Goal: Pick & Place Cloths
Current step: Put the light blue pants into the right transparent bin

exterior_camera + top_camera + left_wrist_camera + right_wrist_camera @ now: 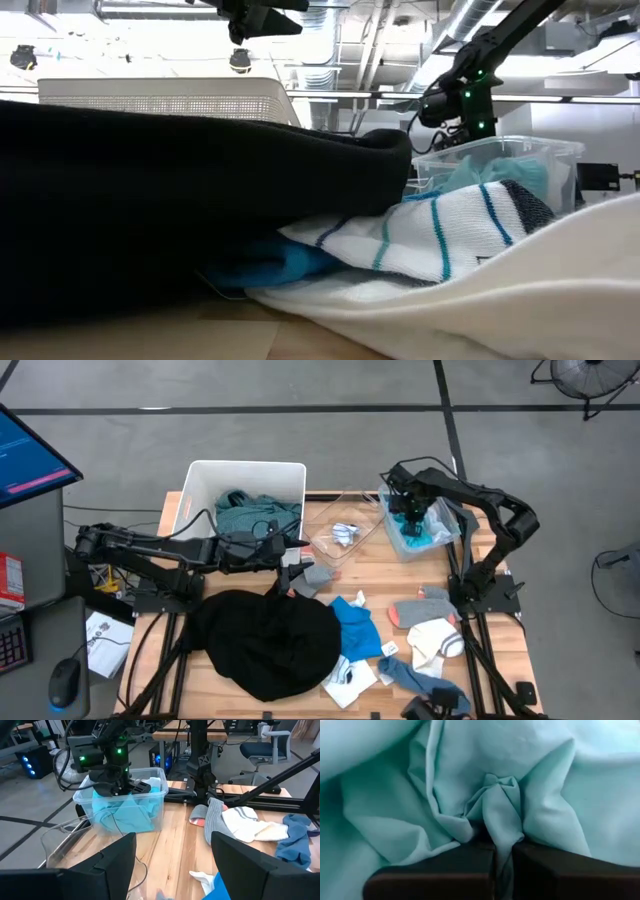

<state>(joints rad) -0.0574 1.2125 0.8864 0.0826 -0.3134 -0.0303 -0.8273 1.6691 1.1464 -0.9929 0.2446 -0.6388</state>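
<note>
My right gripper [408, 512] reaches down into a clear bin [447, 535] at the table's far right and is shut on the bright cyan shirt [420, 532]; both also show in the left wrist view, gripper [117, 784] and shirt [127, 815]. My left gripper [297, 567] is open and empty above the table's middle, beside a grey sock [316, 579]. The large black garment [270, 640] lies spread on the near left. The teal-green shirt [250, 512] lies in the white bin [200, 485]. My right gripper pinches a bunched fold of the cyan shirt [503, 815] between its two fingers. It comes from above, pointing down into the bin. The cloth gathers in pleats toward the fingers, and the rest of the shirt [135, 820] lies in the bin.
A clear lid with a small piece on it lies between the white bin and the right one. A blue piece [355, 625], white socks [438, 642], a grey-and-pink sock [420, 610] and a dark blue piece [415, 678] lie on the near right.
</note>
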